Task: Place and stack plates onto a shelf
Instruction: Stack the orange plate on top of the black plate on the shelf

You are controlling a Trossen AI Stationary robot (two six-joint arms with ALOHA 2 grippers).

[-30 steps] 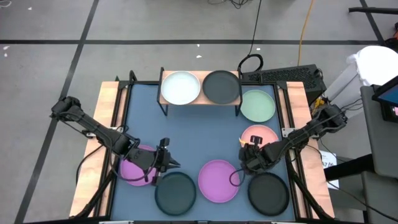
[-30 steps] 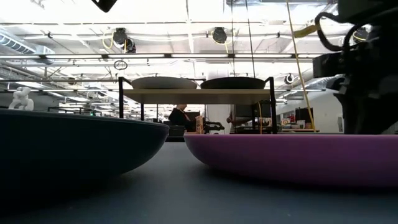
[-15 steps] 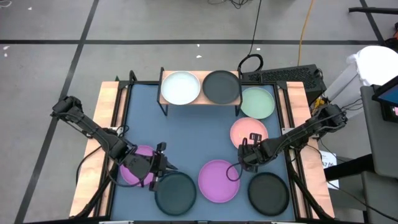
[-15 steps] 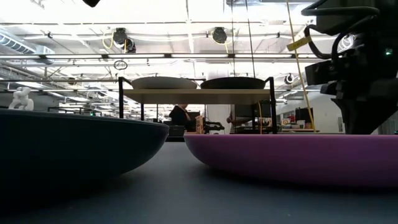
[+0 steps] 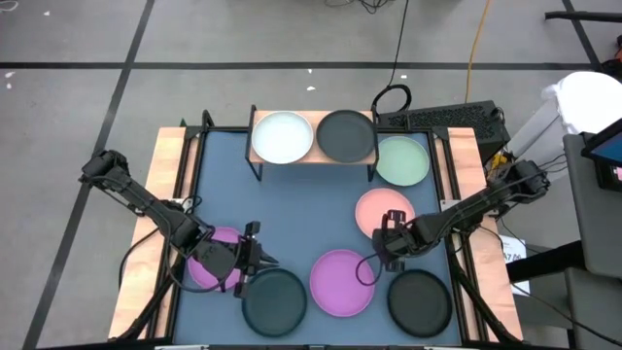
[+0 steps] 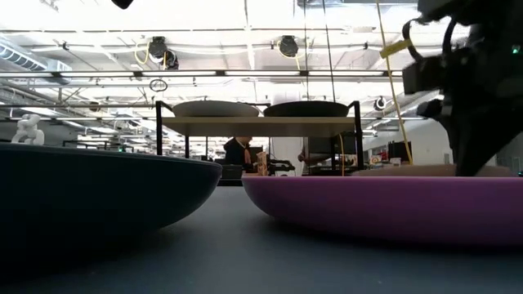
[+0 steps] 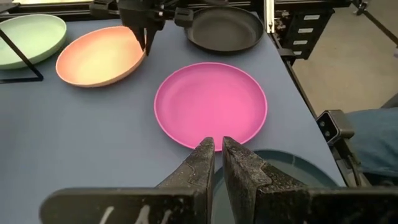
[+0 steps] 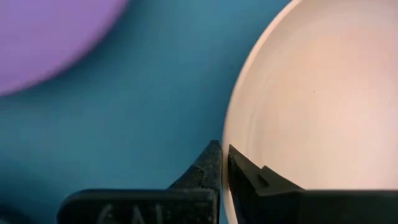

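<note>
Right gripper (image 5: 389, 236) is pinched shut on the pink plate (image 5: 386, 210) rim for lifting to the shelf (image 5: 313, 153); left gripper (image 5: 260, 259) waits, fingers nearly closed, empty

The pink plate (image 8: 317, 106) has a smooth matt face with a soft sheen, and the purple plate (image 7: 211, 104) and the dark charcoal plate (image 7: 225, 28) look equally matt. The shelf (image 5: 313, 153) is pale wood on thin black metal legs. The tabletop (image 5: 292, 209) is a smooth, dull blue-grey sheet with bare wooden edges.
</note>
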